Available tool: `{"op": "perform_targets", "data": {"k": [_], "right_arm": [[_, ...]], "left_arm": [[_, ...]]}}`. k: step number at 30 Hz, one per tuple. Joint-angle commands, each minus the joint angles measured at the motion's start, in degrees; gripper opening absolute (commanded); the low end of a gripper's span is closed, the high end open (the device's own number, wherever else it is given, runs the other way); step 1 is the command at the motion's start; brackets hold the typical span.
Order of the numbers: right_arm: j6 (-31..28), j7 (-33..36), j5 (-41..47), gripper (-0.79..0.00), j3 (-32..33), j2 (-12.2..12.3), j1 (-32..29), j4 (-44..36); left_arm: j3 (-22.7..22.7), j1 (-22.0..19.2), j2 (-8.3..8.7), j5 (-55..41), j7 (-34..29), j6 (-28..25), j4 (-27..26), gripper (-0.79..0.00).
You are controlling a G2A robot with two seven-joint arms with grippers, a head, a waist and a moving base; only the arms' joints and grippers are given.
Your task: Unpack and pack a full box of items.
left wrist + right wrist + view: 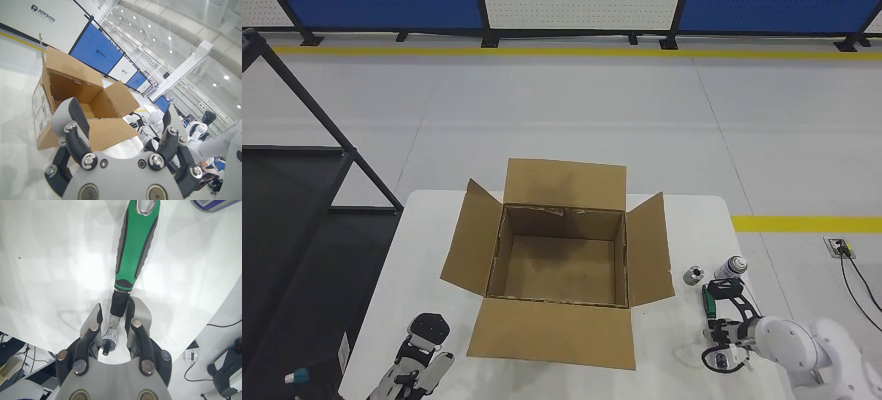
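Wrench lying on the table, right of the open box
My right gripper straddles the wrench at its neck, fingers apart, one side not touching; my left gripper is spread wide, facing the box.

The top view looks down from above the arms onto the tabletop and box. The left wrist view sits low at near left, tilted up across that box. The right wrist view hangs close over the ratchet at right
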Motion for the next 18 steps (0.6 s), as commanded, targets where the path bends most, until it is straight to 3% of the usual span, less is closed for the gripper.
{"op": "perform_targets", "data": {"k": [1, 9, 10, 12, 18], "right_arm": [[0.23, 0.17, -0.3, -0.517, -0.3, 0.0, 0.24, 0.1], [1.78, 0.73, -1.53, -0.576, -1.71, -0.09, 1.5, 1.01], [1.8, 0.71, -1.53, -0.61, -1.8, -0.1, 1.61, 1.12], [1.95, 0.63, -1.49, -0.779, -1.77, -0.08, 1.76, 1.34], [1.78, -0.32, -0.51, -0.785, -0.08, 0.18, 0.63, -0.06]], "left_arm": [[0.0, 0.0, 0.0, 0.0, 0.0, 0.0, 0.0, 0.0], [0.0, 0.0, 0.0, 0.0, 0.0, 0.0, 0.0, 0.0], [0.0, 0.0, 0.0, 0.0, 0.0, 0.0, 0.0, 0.0], [0.0, 0.0, 0.0, 0.0, 0.0, 0.0, 0.0, 0.0], [0.0, 0.0, 0.0, 0.0, 0.0, 0.0, 0.0, 0.0]]}}
